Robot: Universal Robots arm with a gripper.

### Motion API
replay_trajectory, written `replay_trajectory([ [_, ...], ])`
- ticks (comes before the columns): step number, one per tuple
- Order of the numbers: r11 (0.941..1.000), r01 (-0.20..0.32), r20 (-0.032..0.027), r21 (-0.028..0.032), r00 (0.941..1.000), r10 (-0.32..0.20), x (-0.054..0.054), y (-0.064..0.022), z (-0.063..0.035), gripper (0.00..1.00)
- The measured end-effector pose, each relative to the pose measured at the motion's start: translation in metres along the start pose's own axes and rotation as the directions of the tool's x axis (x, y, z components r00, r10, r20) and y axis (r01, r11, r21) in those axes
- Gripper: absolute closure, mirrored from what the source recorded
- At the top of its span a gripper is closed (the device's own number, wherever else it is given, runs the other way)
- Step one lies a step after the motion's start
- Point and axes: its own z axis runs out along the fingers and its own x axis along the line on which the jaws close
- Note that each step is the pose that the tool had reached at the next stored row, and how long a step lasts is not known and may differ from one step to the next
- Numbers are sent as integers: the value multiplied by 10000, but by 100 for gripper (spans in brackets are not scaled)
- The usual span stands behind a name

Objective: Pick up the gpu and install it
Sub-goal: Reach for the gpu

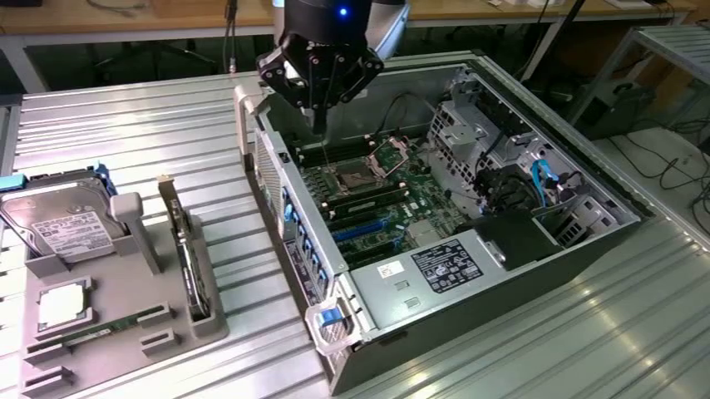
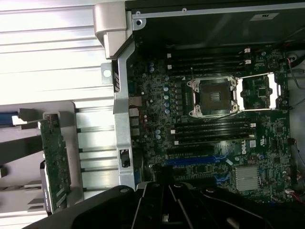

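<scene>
The gpu (image 1: 186, 262) stands edge-on in a slot of the grey holder (image 1: 116, 287) on the exterior view's left, its silver bracket at the far end. In the wrist view the gpu (image 2: 55, 160) shows as a green board beside the case wall. My gripper (image 1: 319, 123) hangs over the far left corner of the open computer case (image 1: 332, 349), above the motherboard (image 1: 372, 204). Its dark fingers are shut to a point with nothing between them. The gripper (image 2: 164, 193) is well apart from the gpu. A blue card slot (image 2: 190, 161) lies on the motherboard just beyond the fingertips.
The holder also carries a silver hard drive (image 1: 65, 220), a CPU chip (image 1: 61, 303) and a RAM stick (image 1: 106, 330). Inside the case are an open CPU socket (image 2: 213, 95), RAM slots (image 2: 209, 129), cables and drive cages (image 1: 521, 166). Ribbed metal tabletop (image 1: 145, 125) surrounds everything.
</scene>
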Motion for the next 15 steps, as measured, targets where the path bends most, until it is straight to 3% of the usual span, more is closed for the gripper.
replay_trajectory([
  [15, 10000, 6, 0, 0, 10000, -6, 132, -50, -5, 89],
])
